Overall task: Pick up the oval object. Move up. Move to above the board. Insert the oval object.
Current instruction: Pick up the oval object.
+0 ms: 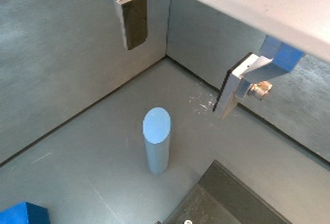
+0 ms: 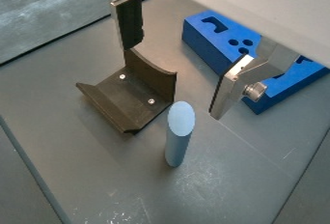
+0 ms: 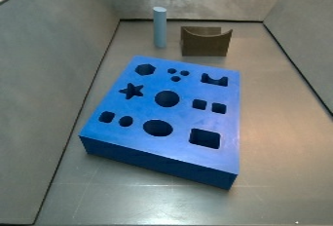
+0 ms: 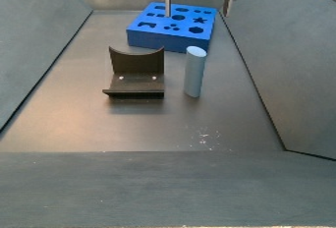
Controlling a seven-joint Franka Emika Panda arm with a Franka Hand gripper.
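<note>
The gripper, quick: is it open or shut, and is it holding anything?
Gripper: open, holding nothing, hovering above the upright peg.

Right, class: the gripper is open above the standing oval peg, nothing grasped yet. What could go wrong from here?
1. The oval object stands upright, tall and slim, so a finger of the open gripper clipping its top on descent might topple it.
2. The fixture stands close beside the peg, and a finger could catch it.
3. The board has many cutouts, so picking the wrong one is possible.
</note>
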